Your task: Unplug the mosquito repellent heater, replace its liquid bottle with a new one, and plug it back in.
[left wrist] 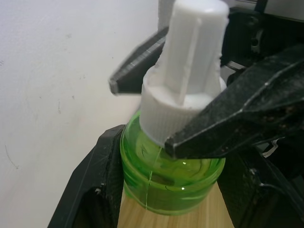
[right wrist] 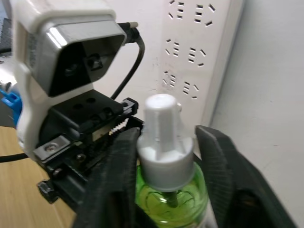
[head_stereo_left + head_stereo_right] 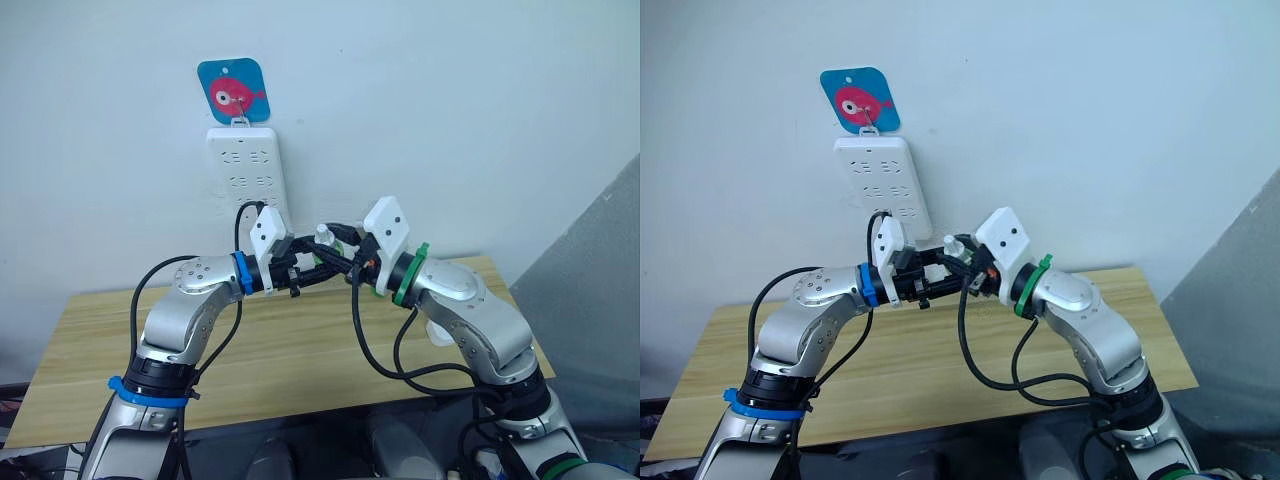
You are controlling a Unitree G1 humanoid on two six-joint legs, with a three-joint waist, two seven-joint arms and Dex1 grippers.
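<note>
Mid-frame above the tabletop (image 3: 300, 350), the left tool (image 1: 166, 190) clamps the green liquid bottle (image 1: 171, 175); the right tool (image 2: 166, 180) pinches its white cap (image 2: 161, 137).

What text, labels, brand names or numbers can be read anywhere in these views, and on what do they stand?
No readable text in any view.
Blue tag above the power strip: a red fish picture, no words.
Green liquid bottle and its white cap: no label or print visible.
Power strip face: socket slots only, no legible markings.
White camera housings on the wrists: no legible print.
</note>
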